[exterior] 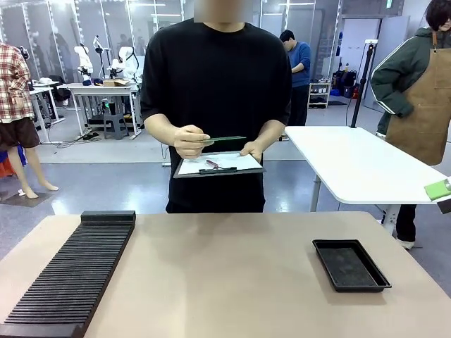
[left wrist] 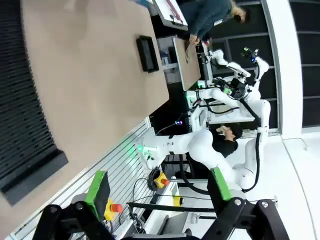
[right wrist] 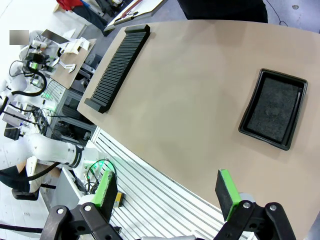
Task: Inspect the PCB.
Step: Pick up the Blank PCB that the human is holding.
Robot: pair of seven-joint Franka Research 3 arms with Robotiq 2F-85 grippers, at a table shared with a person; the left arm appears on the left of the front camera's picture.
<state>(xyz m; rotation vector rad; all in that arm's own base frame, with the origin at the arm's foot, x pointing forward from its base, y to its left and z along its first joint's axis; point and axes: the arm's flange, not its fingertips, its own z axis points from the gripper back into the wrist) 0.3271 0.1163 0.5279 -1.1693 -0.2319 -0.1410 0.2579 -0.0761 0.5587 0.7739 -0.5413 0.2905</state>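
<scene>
- While both arms hang back at the robot's edge of the table, the left gripper (left wrist: 159, 189) has its jaws spread wide on nothing, its green pads framing the floor and the arm bases below.
- Right gripper (right wrist: 166, 194): jaws likewise wide apart and empty, poised above the near rim of the table (exterior: 225, 282).
- Slotted rack (exterior: 70, 274): a long black ribbed holder lying along the robot's left side of the tabletop; whether any slot is filled cannot be told at this angle.
- Black tray (exterior: 350, 264): shallow and bare inside, on the robot's right side, well apart from the rack.
- PCB (exterior: 224, 139): held edge-on, nearly level, by the person beyond the far edge. One hand (exterior: 189, 141) pinches one end, and the board hovers just above the clipboard (exterior: 218, 165).
- Other hand (exterior: 252, 149): supports the clipboard with its white sheet; a dark item on the paper is possibly a pen.
- Progress, as judged: the inspection appears to be under way in the person's hands. The board has not reached the tray, the rack or either gripper, so any handover or placing is left to do.
- Obstructions: the tabletop between rack and tray offers an open path. A white side table (exterior: 359, 169) and a bystander in an apron (exterior: 423, 105) stand beyond, clear of the arms.
</scene>
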